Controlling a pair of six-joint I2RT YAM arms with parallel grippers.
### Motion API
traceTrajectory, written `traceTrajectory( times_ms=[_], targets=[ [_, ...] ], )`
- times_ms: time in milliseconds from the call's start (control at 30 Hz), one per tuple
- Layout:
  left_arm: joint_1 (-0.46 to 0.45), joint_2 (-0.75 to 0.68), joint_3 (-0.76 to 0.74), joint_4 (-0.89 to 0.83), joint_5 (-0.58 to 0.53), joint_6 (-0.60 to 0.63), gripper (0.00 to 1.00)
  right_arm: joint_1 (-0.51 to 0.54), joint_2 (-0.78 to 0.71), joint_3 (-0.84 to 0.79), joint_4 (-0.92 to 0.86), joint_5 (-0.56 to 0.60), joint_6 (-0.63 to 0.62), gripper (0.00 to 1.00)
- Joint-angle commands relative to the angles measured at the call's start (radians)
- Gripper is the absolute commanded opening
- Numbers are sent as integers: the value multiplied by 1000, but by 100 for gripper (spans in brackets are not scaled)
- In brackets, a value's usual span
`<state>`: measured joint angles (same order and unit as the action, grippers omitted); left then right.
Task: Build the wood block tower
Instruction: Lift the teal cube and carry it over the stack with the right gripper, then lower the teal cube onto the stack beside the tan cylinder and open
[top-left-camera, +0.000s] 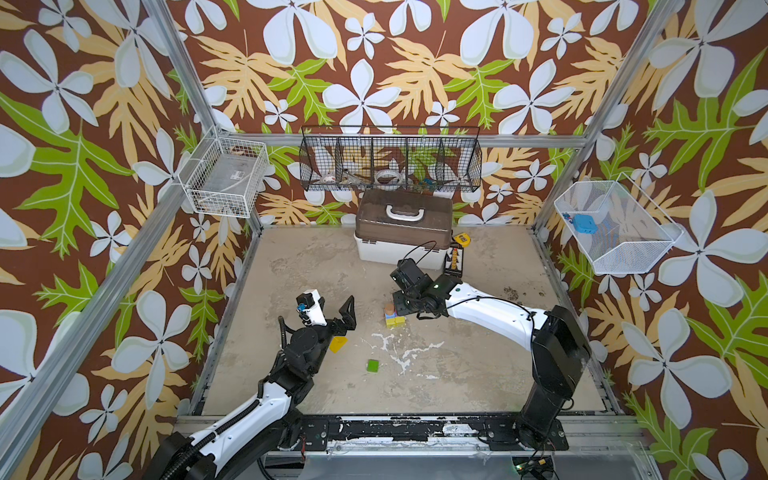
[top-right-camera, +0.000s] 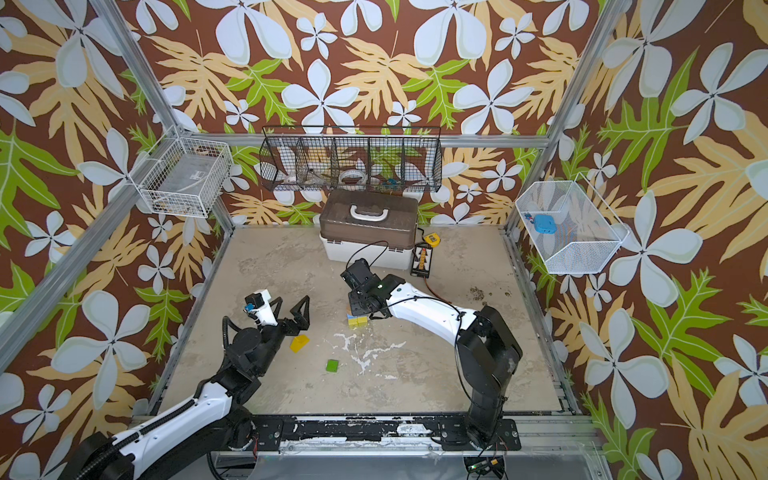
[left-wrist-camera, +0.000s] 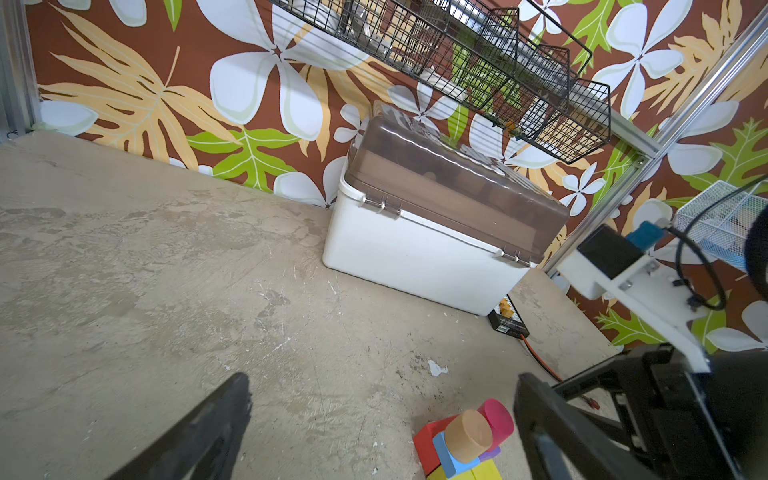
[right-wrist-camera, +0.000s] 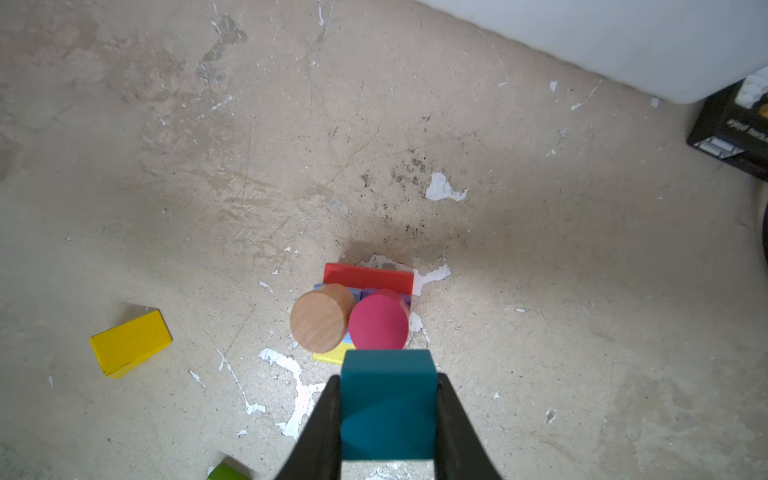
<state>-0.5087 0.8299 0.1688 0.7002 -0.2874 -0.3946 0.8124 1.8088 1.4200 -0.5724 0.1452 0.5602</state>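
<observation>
**Teal block poised over half-built tower**

The right fingers (right-wrist-camera: 322, 432) clamp a teal block (right-wrist-camera: 388, 399) by two opposite side faces. That leaves its underside free for setting down. They hold it over the wood block tower (top-left-camera: 394, 319), which stands on the tabletop (top-left-camera: 291, 270) about midway across, towards the far side.

The tower is topped by a tan cylinder (right-wrist-camera: 320, 318) and a pink cylinder (right-wrist-camera: 379, 322), upright and side by side. Below them are a red block (right-wrist-camera: 368, 277) and yellow base blocks (top-left-camera: 395, 322). The level grip suggests the teal piece is meant to bridge both round tops. That is a narrow landing, and a sideways nudge could roll a cylinder off.

The left fingers (left-wrist-camera: 216, 415) are spread wide and hold nothing. They hang to the left of the tower, near it but apart, probably to keep the approach clear. A loose yellow wedge (top-left-camera: 338, 344) lies just beside that arm, and a green block (top-left-camera: 372, 365) lies nearer the front, both within easy reach for later layers.

Open tabletop lies to the left and near side of the tower, and its edges are well away. The far side is tighter. A white box with a brown lid (top-left-camera: 374, 251) sits against the far wall, with a black case (top-left-camera: 454, 262) beside it on the right.
</observation>
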Motion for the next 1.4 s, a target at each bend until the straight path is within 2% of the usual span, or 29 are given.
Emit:
traceTrajectory(
  times_ms=[0,833,1367],
  targets=[
    [2,0,5,30,-9,8,100,0,29,31,-19,17,-16,10],
    [2,2,9,26,-7,8,100,0,75,59,-16,15,-22,20],
    [2,11,11,27,-3,7,100,1,101,69,-18,8,-24,21]
  ],
)
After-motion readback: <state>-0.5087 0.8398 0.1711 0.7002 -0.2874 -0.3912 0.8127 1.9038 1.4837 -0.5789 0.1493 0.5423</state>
